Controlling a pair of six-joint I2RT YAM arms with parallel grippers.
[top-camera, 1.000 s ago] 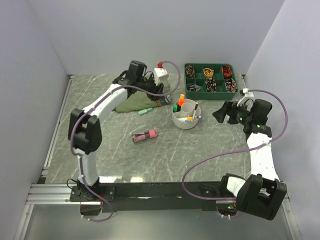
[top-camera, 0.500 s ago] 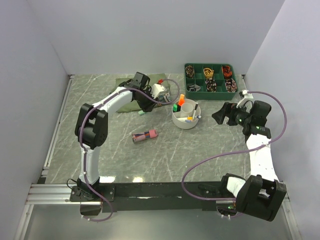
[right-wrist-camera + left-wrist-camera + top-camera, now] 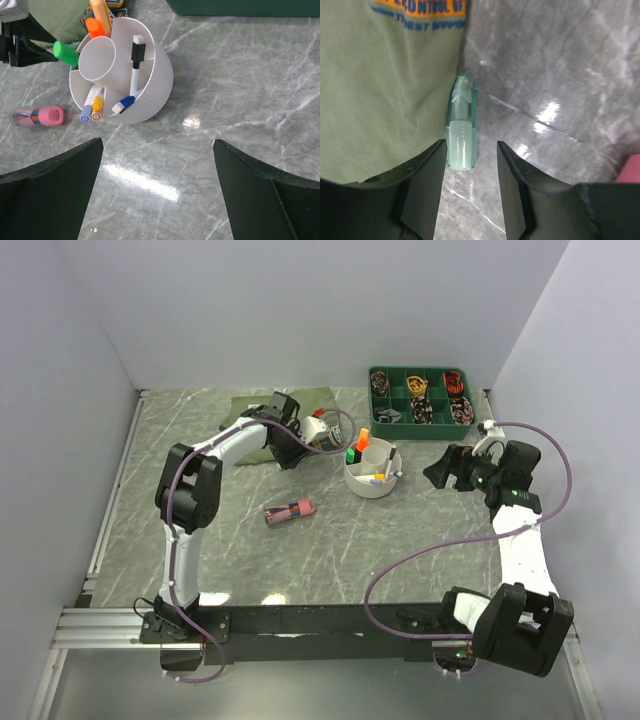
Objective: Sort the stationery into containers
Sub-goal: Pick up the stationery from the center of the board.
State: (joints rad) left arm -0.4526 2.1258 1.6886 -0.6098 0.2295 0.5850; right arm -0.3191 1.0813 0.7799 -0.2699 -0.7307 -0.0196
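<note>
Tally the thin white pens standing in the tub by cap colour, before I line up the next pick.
Thin white pens in the white tub, as the right wrist view shows them:
Black-capped pen: 1
Blue-capped pens: 2
Yellow-capped pen: 1
Peach-capped pen: 1
Total: 5

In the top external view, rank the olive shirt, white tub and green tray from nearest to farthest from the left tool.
1. Olive shirt: its edge lies right by the left tool.
2. White tub: off to the tool's right.
3. Green tray: farthest, in the far right corner.
</note>
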